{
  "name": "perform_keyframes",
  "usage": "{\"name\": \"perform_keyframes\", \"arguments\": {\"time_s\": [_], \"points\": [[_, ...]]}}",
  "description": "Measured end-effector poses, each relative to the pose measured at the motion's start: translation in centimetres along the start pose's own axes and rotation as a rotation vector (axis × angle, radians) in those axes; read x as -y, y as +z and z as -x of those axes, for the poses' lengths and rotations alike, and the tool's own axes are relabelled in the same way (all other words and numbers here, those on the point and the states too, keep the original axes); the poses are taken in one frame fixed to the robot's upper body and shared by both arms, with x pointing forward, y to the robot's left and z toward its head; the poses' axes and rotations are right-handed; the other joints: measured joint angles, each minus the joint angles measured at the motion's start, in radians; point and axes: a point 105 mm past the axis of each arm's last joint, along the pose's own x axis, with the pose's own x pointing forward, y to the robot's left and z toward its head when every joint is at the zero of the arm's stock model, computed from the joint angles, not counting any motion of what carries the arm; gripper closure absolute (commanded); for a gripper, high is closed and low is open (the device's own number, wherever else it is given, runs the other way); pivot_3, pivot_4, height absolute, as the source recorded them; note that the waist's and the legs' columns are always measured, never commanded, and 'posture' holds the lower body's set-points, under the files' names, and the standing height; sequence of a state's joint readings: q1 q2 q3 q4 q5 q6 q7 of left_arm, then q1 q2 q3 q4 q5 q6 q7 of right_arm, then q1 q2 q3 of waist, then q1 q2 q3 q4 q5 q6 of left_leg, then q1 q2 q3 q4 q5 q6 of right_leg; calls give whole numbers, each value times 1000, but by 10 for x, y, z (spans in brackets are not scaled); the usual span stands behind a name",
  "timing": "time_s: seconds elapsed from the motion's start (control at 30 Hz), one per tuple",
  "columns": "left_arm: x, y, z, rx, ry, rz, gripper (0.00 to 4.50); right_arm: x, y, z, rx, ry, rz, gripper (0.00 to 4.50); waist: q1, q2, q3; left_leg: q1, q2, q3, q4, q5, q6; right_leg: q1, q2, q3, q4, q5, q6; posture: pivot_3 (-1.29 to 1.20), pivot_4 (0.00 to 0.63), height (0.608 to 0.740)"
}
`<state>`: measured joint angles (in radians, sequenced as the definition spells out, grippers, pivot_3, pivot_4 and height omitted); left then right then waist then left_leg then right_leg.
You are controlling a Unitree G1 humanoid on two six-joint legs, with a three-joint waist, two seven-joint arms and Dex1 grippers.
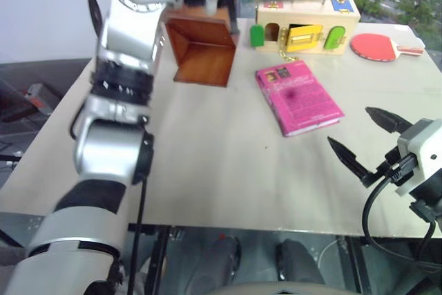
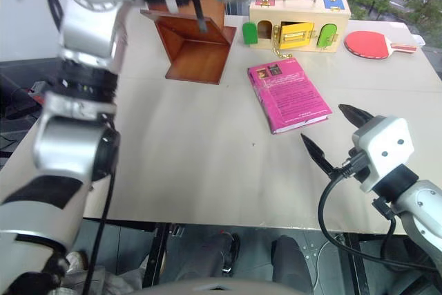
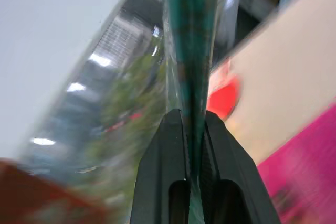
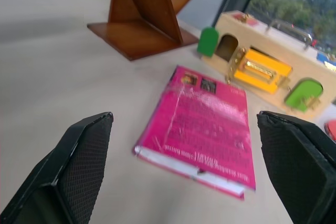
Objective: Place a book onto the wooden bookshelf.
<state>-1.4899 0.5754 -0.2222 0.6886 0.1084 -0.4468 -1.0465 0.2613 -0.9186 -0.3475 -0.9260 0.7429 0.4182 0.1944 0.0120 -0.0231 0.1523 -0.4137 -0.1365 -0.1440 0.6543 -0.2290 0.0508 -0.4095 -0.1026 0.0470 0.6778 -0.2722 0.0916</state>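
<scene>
While raised, left claw (image 3: 194, 129) grips book (image 3: 191, 35)

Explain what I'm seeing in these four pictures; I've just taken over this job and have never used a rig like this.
It is a two-armed humanoid robot standing at a table. The two wide pictures come from its head camera, looking down over both arms. The other two come from cameras on the wrists, looking along each gripper's fingers.

The left gripper, raised high, is shut on the teal-green book, seen edge-on in the left wrist view. The right gripper hovers open over the table's near right edge, holding nothing.

On the table: the wooden bookshelf at the back, a magenta-pink book lying flat in the middle, a pale wooden box with coloured doors behind it, and a red table-tennis paddle at the far right.
</scene>
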Motion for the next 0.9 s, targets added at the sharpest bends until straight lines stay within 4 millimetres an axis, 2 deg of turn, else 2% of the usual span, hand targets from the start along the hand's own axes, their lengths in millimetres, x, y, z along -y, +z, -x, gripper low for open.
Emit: {"name": "perform_keyframes", "arguments": {"time_s": [0.07, 0.1, 0.13, 0.23, 0.37, 0.57, 0.7, 0.77, 0.83, 0.9], "points": [[8, -38, 11, -203, -78, -86, 4471, 1, 3, -6, 23, 11, -2, 0, -4, -1, 1, 0, 0, 0, 0, 0, 0, -1, 2, 0, 1, 0, 0, 0, 150, 740], [11, -45, 13, -237, -96, -91, 4471, 1, 4, -7, 29, 11, 0, 0, -5, -2, 1, -1, 0, 0, 0, 0, 0, -1, 2, 0, 0, 0, 0, 0, 150, 740], [19, -69, 21, -361, -139, -91, 4471, 3, 7, -11, 42, 13, 4, 0, -5, -3, 2, -2, 0, 0, 1, 0, 0, -2, 2, 0, 2, 0, 0, 0, 150, 740], [25, -101, 36, -558, -184, -72, 4471, 5, 14, -17, 70, 26, 21, 0, -7, -10, 7, -4, 0, -1, 3, 0, 1, -2, 4, -2, 1, 0, 0, 0, 150, 740], [28, -118, 47, -681, -212, -77, 4471, 11, 26, -24, 115, 26, 35, 0, -7, -12, 9, -5, -1, -1, 5, -1, 2, -2, 3, -3, 1, 0, 1, 0, 150, 740], [36, -132, 42, -782, -209, -97, 4471, 31, 55, -39, 203, 7, 80, 0, -19, -12, 9, -5, 0, -1, 7, -1, 2, -2, 3, -3, 2, 0, 1, 0, 150, 740], [38, -143, 48, -857, -174, -112, 4471, 30, 58, -46, 208, 31, 88, 0, -32, -12, 9, -5, 0, -1, 7, -1, 2, -3, 3, -2, 3, 0, 1, 0, 150, 740], [38, -146, 52, -878, -160, -109, 3644, 30, 60, -47, 215, 33, 87, 0, -33, -12, 9, -5, 0, -1, 7, -1, 2, -3, 3, -2, 4, 0, 1, 0, 150, 740], [37, -149, 54, -892, -148, -110, 3215, 30, 60, -48, 220, 35, 87, 0, -31, -12, 9, -5, 0, -1, 9, -1, 2, -3, 3, -2, 5, 0, 1, 0, 150, 740], [37, -153, 65, -921, -136, -96, 2345, 30, 58, -49, 216, 37, 88, 0, -36, -12, 9, -5, 0, 0, 9, -1, 2, -3, 3, -1, 5, 0, 1, 0, 150, 740]]}}
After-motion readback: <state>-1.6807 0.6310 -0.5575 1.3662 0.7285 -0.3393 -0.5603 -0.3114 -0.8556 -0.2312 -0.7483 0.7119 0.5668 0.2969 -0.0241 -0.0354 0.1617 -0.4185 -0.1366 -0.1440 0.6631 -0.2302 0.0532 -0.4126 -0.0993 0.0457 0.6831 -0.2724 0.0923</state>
